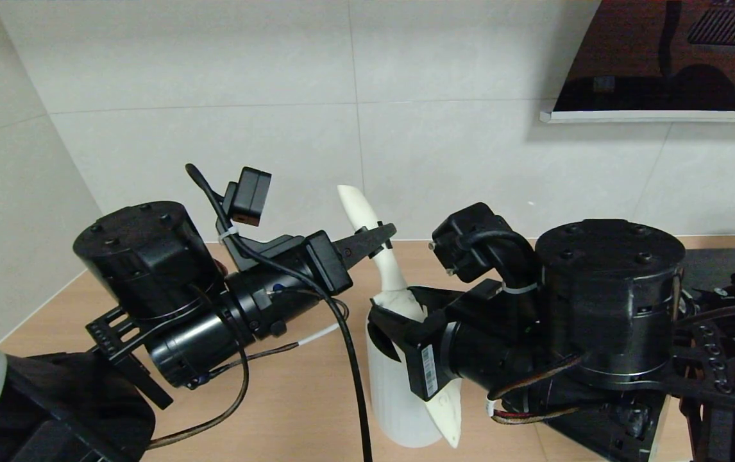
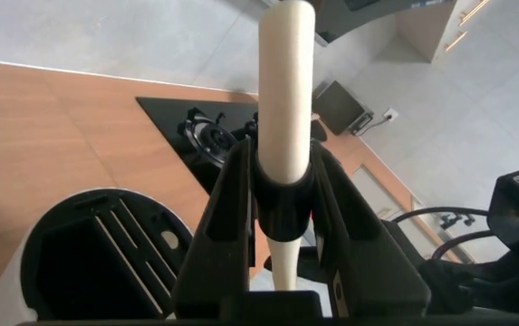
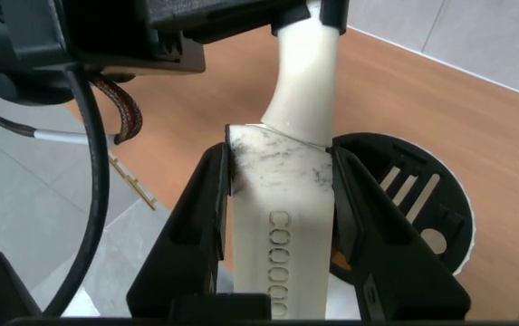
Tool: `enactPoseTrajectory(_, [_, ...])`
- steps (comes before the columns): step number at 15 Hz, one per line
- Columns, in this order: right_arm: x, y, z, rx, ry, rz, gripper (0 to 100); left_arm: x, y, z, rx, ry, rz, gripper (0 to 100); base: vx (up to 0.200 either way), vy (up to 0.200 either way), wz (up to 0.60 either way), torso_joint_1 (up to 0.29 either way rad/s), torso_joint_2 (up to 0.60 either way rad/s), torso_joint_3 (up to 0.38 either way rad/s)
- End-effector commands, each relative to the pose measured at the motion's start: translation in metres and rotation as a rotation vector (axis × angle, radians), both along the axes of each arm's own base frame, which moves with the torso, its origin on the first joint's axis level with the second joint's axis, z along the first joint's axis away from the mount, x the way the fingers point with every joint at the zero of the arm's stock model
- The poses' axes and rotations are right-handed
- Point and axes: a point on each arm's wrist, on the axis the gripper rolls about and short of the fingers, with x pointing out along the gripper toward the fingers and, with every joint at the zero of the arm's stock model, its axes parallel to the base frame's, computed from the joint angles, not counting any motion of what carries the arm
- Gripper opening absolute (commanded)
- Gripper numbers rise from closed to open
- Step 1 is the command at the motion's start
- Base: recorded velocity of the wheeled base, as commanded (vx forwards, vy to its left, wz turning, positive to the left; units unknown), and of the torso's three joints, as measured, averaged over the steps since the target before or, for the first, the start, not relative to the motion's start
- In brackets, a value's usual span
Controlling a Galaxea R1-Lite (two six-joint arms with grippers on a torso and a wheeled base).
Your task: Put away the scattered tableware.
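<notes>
Two black tools grip one long white knife (image 1: 392, 273) and hold it up in the air over the bench (image 1: 290, 410). The left tool (image 1: 377, 239) is shut tight on the thin round handle, high up near the tip. The right tool (image 1: 406, 309) is lower down. Its two fingers (image 3: 197, 234) squeeze the wide flat part, which has a row of small oval holes and some grey scratchy marks. The knife leans, with the handle tip pointing up toward the tiled wall (image 1: 213, 96) and the wide end pointing down toward the near side of the bench. Just under it stands a tall white holder (image 1: 393, 404), round like a cup, upright on the light brown wood. It is black inside, with long slits in its bottom. The wide end of the knife hangs by the front of the holder, and I cannot tell if it touches the side. The two tools are very close, one just above the other. Off to the right a black stove (image 2: 209, 136) is set into the bench. High on the wall to the right hangs a dark hood (image 1: 662, 58).
</notes>
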Motion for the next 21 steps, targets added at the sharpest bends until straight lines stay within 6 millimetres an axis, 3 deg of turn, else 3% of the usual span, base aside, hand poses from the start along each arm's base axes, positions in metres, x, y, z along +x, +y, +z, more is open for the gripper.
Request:
enactPoseTrajectory(1, [0.000, 0.000, 0.000, 0.001, -0.002, -0.001, 0, -0.001, 0.000, 0.001, -0.002, -0.002, -0.003, 0, 0.000, 0.000, 0.00, 0.000, 0.00, 0.000])
enactPoseTrajectory(4, [0.000, 0.000, 0.000, 0.001, -0.002, -0.002, 0, -0.001, 0.000, 0.002, -0.004, -0.004, -0.006, 0, 0.000, 0.000, 0.00, 0.000, 0.00, 0.000])
enactPoseTrajectory(5, [0.000, 0.000, 0.000, 0.001, -0.002, -0.002, 100, -0.001, 0.000, 0.001, -0.003, -0.003, -0.006, 0, 0.000, 0.000, 0.00, 0.000, 0.00, 0.000])
enactPoseTrajectory(12, [-0.001, -0.004, 0.005, 0.015, -0.009, -0.006, 100, -0.009, 0.003, 0.008, -0.016, -0.030, -0.034, 0, 0.000, 0.000, 0.00, 0.000, 0.00, 0.000])
enactPoseTrajectory(17, [0.009, -0.034, 0.026, 0.066, -0.053, -0.087, 100, -0.013, 0.016, 0.034, -0.040, -0.069, 0.006, 0, 0.000, 0.000, 0.00, 0.000, 0.00, 0.000])
enactPoseTrajectory(21, [0.022, -0.071, 0.055, 0.141, -0.118, -0.191, 100, -0.006, 0.021, 0.068, 0.000, -0.084, 0.222, 0, 0.000, 0.000, 0.00, 0.000, 0.00, 0.000])
